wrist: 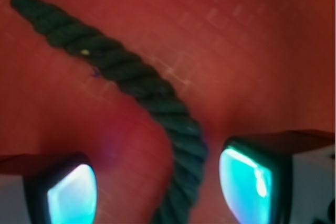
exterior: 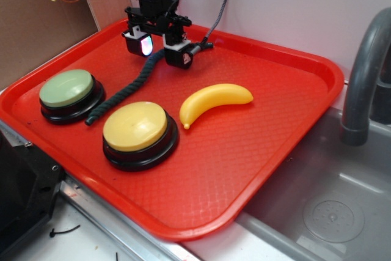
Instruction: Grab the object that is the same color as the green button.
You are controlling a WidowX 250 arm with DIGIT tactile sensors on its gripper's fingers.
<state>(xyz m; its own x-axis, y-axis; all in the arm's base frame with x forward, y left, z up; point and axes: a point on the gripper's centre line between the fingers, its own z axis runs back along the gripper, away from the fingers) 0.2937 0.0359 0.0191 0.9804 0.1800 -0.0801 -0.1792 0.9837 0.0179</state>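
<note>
Red tray (exterior: pixel 256 169) beside a grey sink (exterior: pixel 330 212).

Dark green rope (exterior: pixel 125 93): lying flat on the tray floor, running from the near left, between the two buttons, to the far side under the gripper (exterior: pixel 160 50).

Gripper: lowered over the far end of the rope, jaws apart, one finger (wrist: pixel 247 187) on each side of the rope (wrist: pixel 157 98), not clamped.

Green button (exterior: pixel 68 90): left. Yellow button (exterior: pixel 135 129): near centre. Banana (exterior: pixel 214 102): right of the rope.
</note>
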